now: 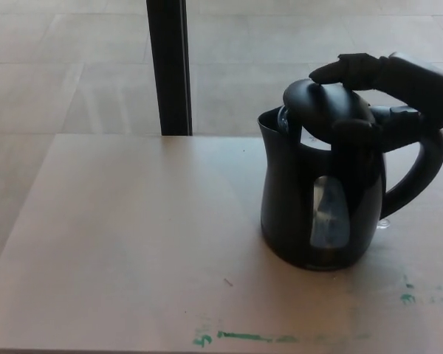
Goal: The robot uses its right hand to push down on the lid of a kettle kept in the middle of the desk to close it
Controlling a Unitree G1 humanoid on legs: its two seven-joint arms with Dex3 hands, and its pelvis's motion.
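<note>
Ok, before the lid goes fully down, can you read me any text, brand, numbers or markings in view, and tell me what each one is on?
No readable text in the head view.
Kettle: no brand or label legible on its black body.
Water-level window: any scale marks are too blurred to read.
Lid: plain, nothing printed that shows; the right hand covers part of it.
Desk: only green smears near the front edge, not letters.

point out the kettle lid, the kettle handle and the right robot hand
kettle lid (321,107), head view, on its domed top
kettle handle (421,173), head view, on the outer curve
right robot hand (387,85), head view, on the middle of the hand
</note>
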